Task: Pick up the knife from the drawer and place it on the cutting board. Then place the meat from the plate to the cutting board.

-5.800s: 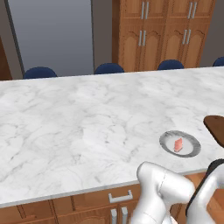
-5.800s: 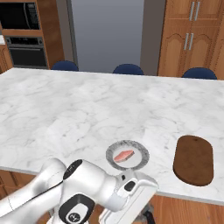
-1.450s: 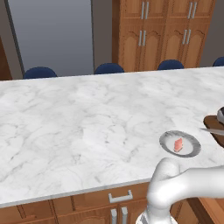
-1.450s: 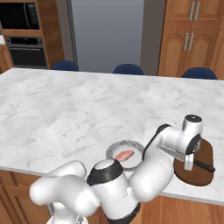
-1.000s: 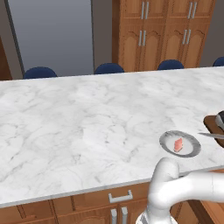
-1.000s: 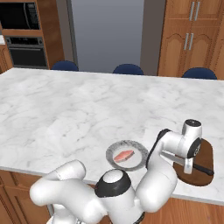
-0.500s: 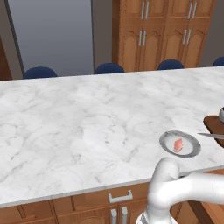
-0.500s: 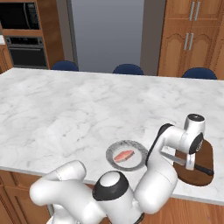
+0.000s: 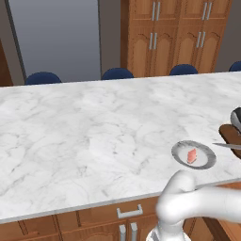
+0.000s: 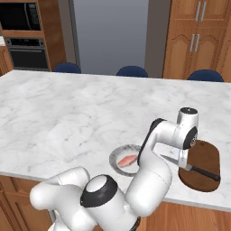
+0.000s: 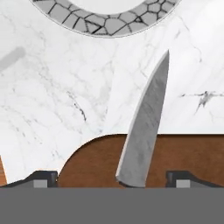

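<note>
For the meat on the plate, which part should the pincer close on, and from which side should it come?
Come from straight above. The meat lies flat and low inside the plate, so the raised rim likely blocks a sideways approach. It is longer than wide in the right base view, so close across its narrow width near the middle, with the open pincer turned crosswise to its length.

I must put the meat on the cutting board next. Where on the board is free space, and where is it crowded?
The cutting board is bare in its far half, toward the cabinets. The near half is crowded: the knife lies across it, blade poking off toward the plate, and the open gripper hangs over that edge.
</note>
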